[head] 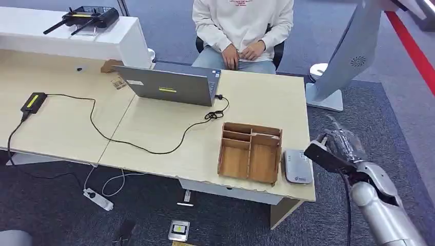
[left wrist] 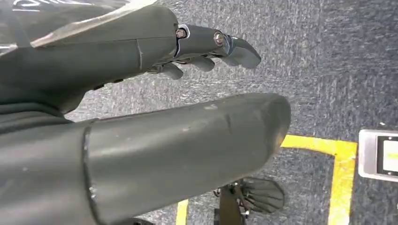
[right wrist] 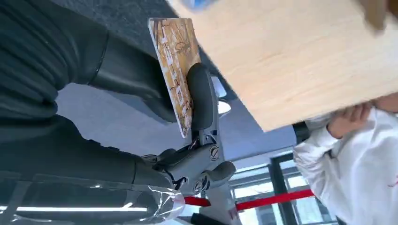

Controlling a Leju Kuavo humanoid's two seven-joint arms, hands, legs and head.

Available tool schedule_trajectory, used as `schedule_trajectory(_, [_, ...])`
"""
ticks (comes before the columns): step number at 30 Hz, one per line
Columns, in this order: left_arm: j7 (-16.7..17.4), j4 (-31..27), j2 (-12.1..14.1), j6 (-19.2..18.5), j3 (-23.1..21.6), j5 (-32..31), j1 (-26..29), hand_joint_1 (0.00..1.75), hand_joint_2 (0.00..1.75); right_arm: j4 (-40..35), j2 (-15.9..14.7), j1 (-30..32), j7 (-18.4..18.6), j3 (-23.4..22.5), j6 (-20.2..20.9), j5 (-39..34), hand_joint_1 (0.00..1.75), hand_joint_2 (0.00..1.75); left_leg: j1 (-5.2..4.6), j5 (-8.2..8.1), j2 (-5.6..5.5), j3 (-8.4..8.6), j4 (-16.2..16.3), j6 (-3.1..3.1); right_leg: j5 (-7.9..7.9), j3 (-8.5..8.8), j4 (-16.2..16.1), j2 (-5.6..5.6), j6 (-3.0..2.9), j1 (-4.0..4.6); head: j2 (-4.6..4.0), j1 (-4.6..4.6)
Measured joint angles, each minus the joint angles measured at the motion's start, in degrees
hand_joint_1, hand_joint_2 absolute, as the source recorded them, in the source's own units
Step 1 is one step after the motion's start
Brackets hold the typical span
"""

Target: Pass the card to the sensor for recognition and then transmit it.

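My right hand (head: 333,148) hovers just off the table's right edge, beside the grey-white card sensor (head: 297,166) that lies flat near the front right corner. In the right wrist view the thumb and a dark finger (right wrist: 201,98) pinch a brown patterned card (right wrist: 176,65) held edge-on. My left hand (left wrist: 155,93) hangs over the carpet with its fingers apart and nothing in them.
A wooden divided tray (head: 250,151) stands just left of the sensor. A grey laptop (head: 172,84) with a black cable sits mid-table, and a small black device (head: 33,101) lies at the left. A person in a white sweatshirt (head: 241,25) sits across the table (head: 164,128).
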Motion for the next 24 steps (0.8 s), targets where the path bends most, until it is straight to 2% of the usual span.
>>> schedule_trajectory(5, [1.4,-2.4,1.1,0.9,0.3,-1.3,0.5,0.00,0.00,-2.2,2.1,3.1,1.2,0.8,1.0,0.2,1.75,1.75,-0.01,0.00,0.01,-0.01,0.0,0.00,-0.02,-0.03,0.0,-0.01,-0.02,0.03,0.00,-0.02])
schedule_trajectory(18, [2.9,-5.9,3.7,0.9,1.0,-6.9,1.4,0.00,0.00,-2.9,2.5,5.7,2.6,1.9,0.0,-2.1,1.75,1.75,-0.05,0.00,0.01,0.01,0.0,0.00,-0.02,-0.04,0.0,-0.01,-0.02,0.01,0.00,-0.02])
schedule_trajectory(24, [1.0,-5.5,3.8,-1.9,2.1,-8.2,1.5,0.00,0.00,-3.7,1.9,6.9,3.6,1.9,-0.3,-2.7,1.75,1.75,-0.05,0.00,0.01,0.01,0.0,0.00,-0.02,-0.04,0.0,0.00,-0.02,0.02,0.00,-0.02])
